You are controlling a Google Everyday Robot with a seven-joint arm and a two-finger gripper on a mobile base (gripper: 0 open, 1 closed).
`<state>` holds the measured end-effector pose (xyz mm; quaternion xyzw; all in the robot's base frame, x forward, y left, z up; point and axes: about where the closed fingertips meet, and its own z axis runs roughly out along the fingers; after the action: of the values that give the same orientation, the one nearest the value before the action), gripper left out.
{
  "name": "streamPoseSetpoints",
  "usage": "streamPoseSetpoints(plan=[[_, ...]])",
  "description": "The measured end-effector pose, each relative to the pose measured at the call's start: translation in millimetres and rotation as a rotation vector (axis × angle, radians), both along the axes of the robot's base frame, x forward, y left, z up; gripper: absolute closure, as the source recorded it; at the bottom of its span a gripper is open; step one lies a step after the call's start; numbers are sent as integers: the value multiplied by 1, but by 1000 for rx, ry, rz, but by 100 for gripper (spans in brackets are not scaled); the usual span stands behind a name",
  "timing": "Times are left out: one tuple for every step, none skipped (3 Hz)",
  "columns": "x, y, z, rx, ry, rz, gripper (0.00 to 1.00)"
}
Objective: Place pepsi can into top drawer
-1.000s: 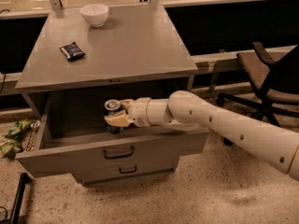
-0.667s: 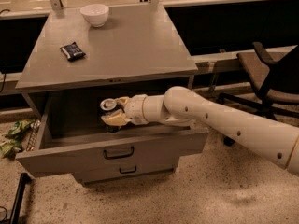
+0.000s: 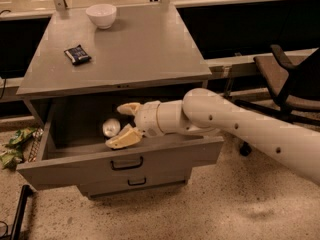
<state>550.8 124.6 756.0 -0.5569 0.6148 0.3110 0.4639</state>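
The end effector (image 3: 116, 126) is pictured inside the open top drawer (image 3: 75, 168), fingers spread wide either side of the pepsi can (image 3: 111, 128). The can is seen low in the drawer, silver top showing, and is judged to be let go there.

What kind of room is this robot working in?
Probably an office or lab workroom: there is a grey metal drawer cabinet, a dark office chair and a speckled hard floor. The robot's gripper is inside the cabinet's open, wide grey top drawer.
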Motion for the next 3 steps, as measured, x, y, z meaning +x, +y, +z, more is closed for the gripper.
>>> streamPoseSetpoints(plan=[[-30,-15,37,-2,11,-12,0],[-67,-53,108,17,53,-75,0],[-77,-102,165,82,98,-197,0]])
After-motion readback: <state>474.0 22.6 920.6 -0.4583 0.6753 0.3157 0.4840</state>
